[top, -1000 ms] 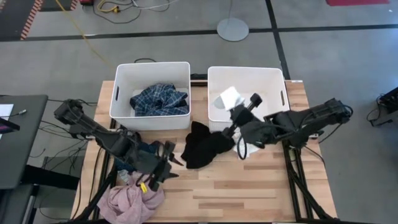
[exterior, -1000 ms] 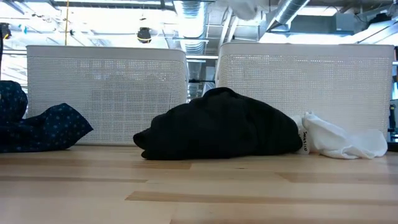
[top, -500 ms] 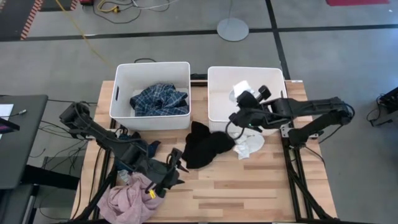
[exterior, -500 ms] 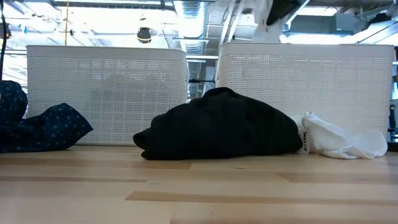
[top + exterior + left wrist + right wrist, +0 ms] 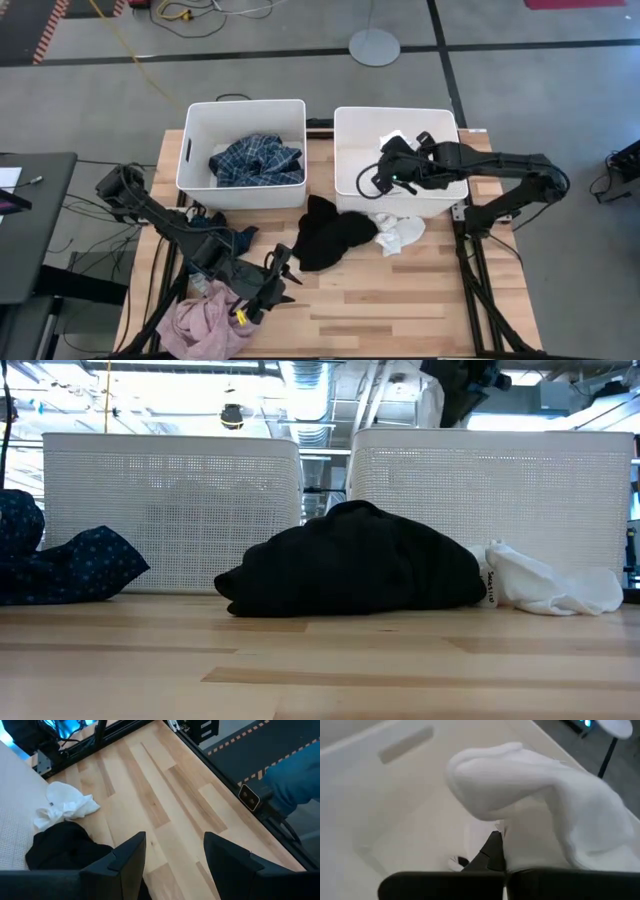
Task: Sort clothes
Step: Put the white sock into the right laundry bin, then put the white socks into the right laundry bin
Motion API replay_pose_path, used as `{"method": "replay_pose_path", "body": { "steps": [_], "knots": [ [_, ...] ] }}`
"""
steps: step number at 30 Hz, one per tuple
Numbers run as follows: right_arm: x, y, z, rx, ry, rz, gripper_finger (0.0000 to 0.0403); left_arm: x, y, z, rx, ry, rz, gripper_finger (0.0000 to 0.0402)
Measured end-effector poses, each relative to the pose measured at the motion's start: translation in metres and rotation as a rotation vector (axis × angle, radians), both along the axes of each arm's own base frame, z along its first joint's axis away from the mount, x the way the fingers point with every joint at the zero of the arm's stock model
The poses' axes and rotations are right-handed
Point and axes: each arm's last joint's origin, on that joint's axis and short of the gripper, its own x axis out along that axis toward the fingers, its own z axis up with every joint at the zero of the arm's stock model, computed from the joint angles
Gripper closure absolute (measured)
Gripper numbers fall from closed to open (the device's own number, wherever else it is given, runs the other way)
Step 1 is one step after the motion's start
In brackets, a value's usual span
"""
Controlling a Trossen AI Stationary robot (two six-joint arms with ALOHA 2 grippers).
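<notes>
Since a second ago the right gripper (image 5: pixel 392 150) has swung from beside the black garment (image 5: pixel 330 235) to over the right bin (image 5: pixel 345 130), clenched on a white sock (image 5: pixel 530 820). Nearest, the left gripper (image 5: pixel 265 290) hangs released by the pink garment (image 5: pixel 205 325). Navy garment (image 5: pixel 60 565) and white socks (image 5: pixel 400 235) remain unsorted on the table (image 5: pixel 400 300); farther, the plaid garment (image 5: pixel 255 160) lies in the left bin (image 5: pixel 200 125).

No legible text. White sock (image 5: pixel 545 586) beside black garment (image 5: pixel 360 560) carries a small dark printed mark along its edge, too small to read. No labels or numbers elsewhere.
</notes>
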Motion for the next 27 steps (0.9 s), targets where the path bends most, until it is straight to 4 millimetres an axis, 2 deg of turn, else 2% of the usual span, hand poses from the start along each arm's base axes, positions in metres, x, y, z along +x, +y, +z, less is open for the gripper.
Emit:
{"method": "replay_pose_path", "body": {
  "steps": [15,20,27],
  "knots": [
    [-0.007,-0.033,-0.004,0.177,0.004,-0.054,0.0379,-0.003,-0.003,-0.001,0.004,0.016,-0.008,0.0208],
    [-0.007,-0.034,-0.004,0.178,0.007,-0.053,0.0331,-0.004,-0.003,-0.002,0.006,0.028,-0.005,0.0208],
    [-0.007,-0.034,-0.004,0.171,0.02,-0.033,0.0238,-0.005,-0.003,-0.003,0.009,0.032,-0.008,0.0208]
  ]
}}
